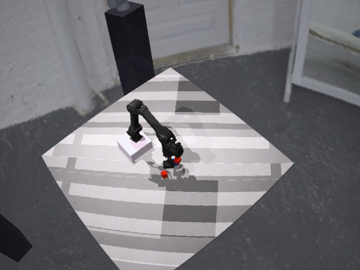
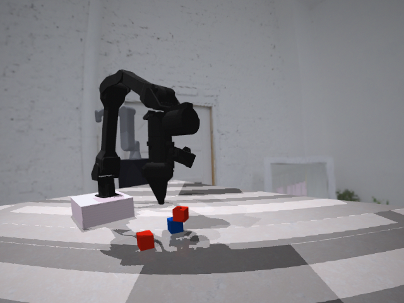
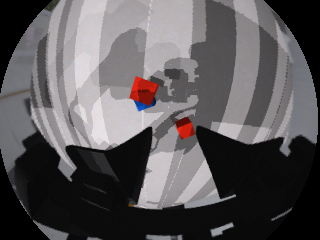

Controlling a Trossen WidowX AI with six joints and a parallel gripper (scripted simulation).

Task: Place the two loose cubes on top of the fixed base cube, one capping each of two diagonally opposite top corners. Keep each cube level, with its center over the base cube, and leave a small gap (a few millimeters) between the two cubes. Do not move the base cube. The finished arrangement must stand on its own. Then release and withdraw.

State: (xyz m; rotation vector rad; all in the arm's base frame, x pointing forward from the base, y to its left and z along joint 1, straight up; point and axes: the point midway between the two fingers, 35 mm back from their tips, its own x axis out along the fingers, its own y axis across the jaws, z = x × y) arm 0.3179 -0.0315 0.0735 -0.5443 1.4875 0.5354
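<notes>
The blue base cube [image 1: 176,163] [image 2: 175,226] [image 3: 144,106] stands on the table. One red cube [image 1: 177,160] [image 2: 180,213] [image 3: 144,91] rests on its top, offset towards the right in the exterior view and overhanging the base's edge; it looks level there. The other red cube [image 1: 164,174] [image 2: 145,240] [image 3: 185,128] lies on the table, to the left of and nearer than the base in the exterior view. My gripper [image 2: 161,202] [image 3: 175,130] is open and empty, above the table and higher than the cubes. The wrist view shows the loose red cube beyond the gap between the fingertips.
The arm stands on a pale block [image 1: 134,148] [image 2: 107,210] at the left of the striped table [image 1: 247,171] [image 2: 326,261]. A dark pillar [image 1: 130,46] stands behind the table's back edge. Shadows of the arm fall around the cubes.
</notes>
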